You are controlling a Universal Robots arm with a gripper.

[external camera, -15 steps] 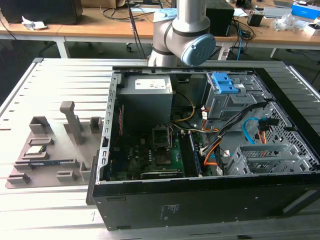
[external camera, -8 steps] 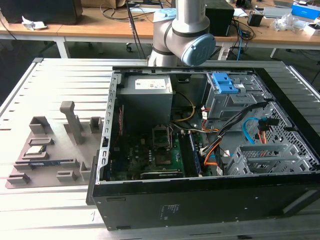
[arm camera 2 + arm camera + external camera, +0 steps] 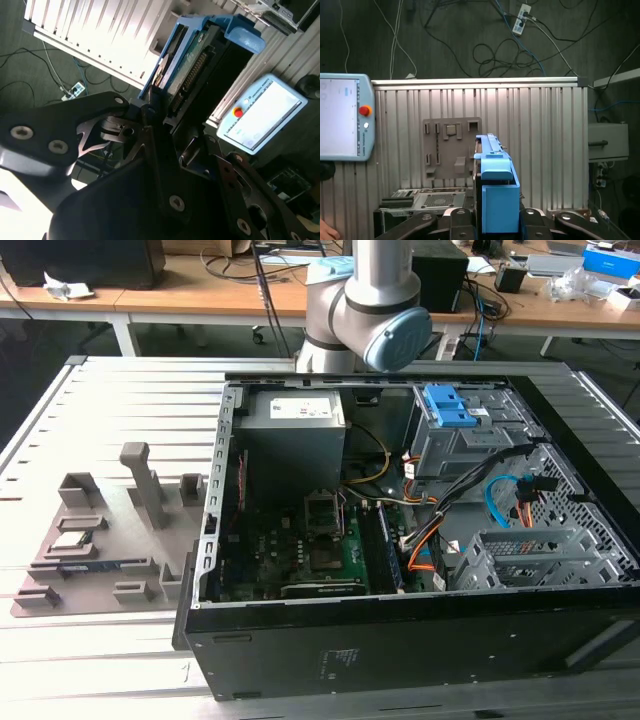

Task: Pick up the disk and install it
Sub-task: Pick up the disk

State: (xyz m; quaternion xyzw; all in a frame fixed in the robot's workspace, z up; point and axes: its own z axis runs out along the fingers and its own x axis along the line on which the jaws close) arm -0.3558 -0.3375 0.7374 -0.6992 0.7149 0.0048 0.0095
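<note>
The hand (image 3: 167,125) is closed tight on the disk (image 3: 200,55), its fingers (image 3: 145,117) pressing the two flat sides of the blue frame. The disk stands on edge between them and juts out past the fingertips. In the first wrist view, the ribbed tabletop (image 3: 545,130) and a grey parts holder (image 3: 451,145) lie well beyond it.

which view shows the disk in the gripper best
The second wrist view: the disk shows its side, connector edge and blue frame, clamped in the gripper. The first wrist view sees it end-on, mostly blue frame. The exterior view gives the open case.
</note>
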